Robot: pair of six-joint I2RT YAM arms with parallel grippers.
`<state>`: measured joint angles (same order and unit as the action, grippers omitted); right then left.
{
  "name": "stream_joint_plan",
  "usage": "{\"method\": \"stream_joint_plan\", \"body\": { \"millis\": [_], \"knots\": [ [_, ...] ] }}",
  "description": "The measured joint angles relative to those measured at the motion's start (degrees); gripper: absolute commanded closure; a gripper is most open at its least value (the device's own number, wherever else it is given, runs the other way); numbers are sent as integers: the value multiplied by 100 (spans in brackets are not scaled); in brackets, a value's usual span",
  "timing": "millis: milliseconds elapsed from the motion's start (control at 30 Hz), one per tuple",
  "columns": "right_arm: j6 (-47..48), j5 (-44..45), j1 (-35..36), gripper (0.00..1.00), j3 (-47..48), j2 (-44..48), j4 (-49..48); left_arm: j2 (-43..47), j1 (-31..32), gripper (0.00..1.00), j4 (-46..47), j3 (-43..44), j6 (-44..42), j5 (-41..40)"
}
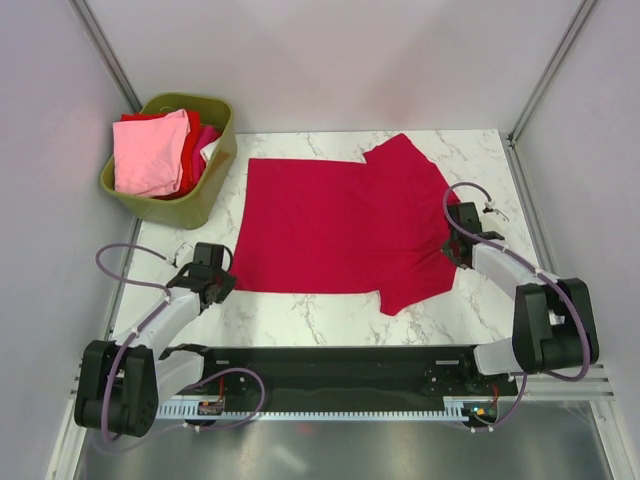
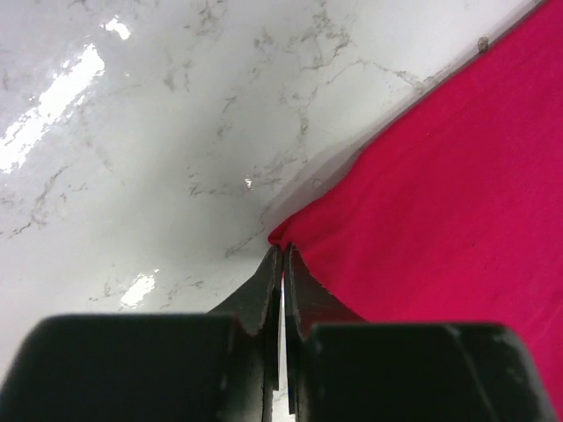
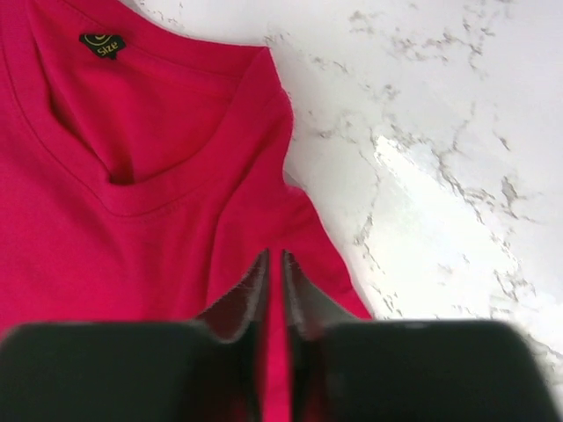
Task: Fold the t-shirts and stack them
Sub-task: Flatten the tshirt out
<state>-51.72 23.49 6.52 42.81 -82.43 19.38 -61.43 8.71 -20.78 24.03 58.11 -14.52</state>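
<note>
Soft crimson t-shirt (image 1: 330,225) lay flat on veined marble table (image 1: 300,310), left jaws pinched its pointed hem corner, right jaws hovered slightly open over its shoulder cloth.

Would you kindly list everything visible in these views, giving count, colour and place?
crimson t-shirt: one, crimson red, spread flat mid-table
neck label: one, dark, inside the collar
piled shirts: several, exact count unclear, light pink on top with red and magenta beneath, in the basket
basket: one, olive green, far left of table
table: one, white marble
left gripper: one, black, closed at the shirt's near-left corner
right gripper: one, black, slightly open over the shoulder beside the collar
</note>
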Motion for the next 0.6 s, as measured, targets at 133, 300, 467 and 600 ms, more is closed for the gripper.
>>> {"method": "stream_joint_plan", "body": {
  "millis": [133, 300, 467, 600],
  "knots": [
    [116, -13, 0, 50, -138, 564, 289, -24, 0, 98, 166, 2, -9, 4],
    [254, -85, 0, 50, -433, 1394, 597, -24, -2, 98, 173, 168, -13, 4],
    [262, -302, 0, 51, -901, 1847, 839, -24, -28, 98, 260, 382, -26, 11],
    [234, -466, 52, 50, -1248, 1895, 990, -24, -50, 98, 299, 433, -31, 37]
  ]
}}
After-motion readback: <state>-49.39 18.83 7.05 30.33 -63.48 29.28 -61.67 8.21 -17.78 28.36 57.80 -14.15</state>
